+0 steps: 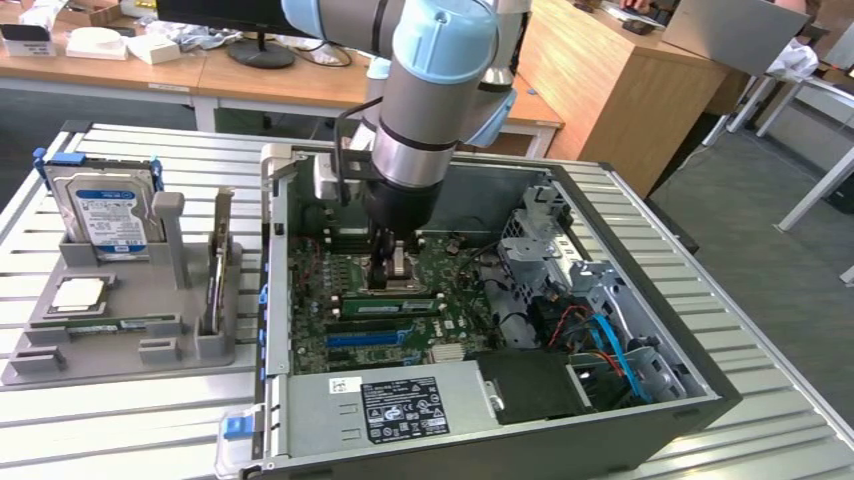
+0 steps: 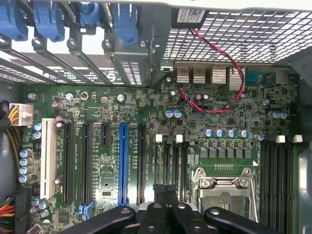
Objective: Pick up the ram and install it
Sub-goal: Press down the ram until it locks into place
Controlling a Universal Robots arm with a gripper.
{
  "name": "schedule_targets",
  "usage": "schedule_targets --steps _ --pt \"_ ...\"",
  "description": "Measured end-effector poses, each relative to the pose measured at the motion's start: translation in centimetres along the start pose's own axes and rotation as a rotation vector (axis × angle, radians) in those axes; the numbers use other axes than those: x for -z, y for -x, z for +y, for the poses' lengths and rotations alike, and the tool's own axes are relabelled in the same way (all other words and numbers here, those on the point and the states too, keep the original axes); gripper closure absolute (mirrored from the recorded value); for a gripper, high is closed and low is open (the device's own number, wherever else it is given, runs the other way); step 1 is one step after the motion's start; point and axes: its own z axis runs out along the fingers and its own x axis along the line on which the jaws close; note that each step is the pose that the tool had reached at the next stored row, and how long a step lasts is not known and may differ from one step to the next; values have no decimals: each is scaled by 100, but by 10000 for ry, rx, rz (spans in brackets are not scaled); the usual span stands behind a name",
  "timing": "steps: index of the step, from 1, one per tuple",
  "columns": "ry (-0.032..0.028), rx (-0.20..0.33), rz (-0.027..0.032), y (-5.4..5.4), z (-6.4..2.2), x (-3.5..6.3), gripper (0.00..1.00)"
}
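I'm seeing one ram (image 1: 387, 305) sitting flat on the motherboard (image 1: 400, 330) inside the open computer case (image 1: 641, 330) — a second ram (image 1: 216, 265) is standing on edge in the grey holder (image 1: 120, 345) on the desk (image 1: 80, 430), in front of the hard drive (image 1: 107, 215). My claw (image 1: 396, 272) is hovering low over the board near the processor socket (image 2: 226, 192), fingers (image 2: 161, 217) pressed together, gripping nothing I can make out.

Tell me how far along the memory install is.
Done: a green memory stick looks seated on the board beside the processor socket. In hand: the tool, shut, sits low near that socket; I can't tell what it grips. Left: another stick lies in the gray tray.
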Motion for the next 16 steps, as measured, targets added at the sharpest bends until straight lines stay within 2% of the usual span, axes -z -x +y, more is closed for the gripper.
schedule_targets --steps 9,16 --pt "0 -1 -1 -3 -2 -78 90" --pt "-2 0 -4 -3 -3 -91 90"
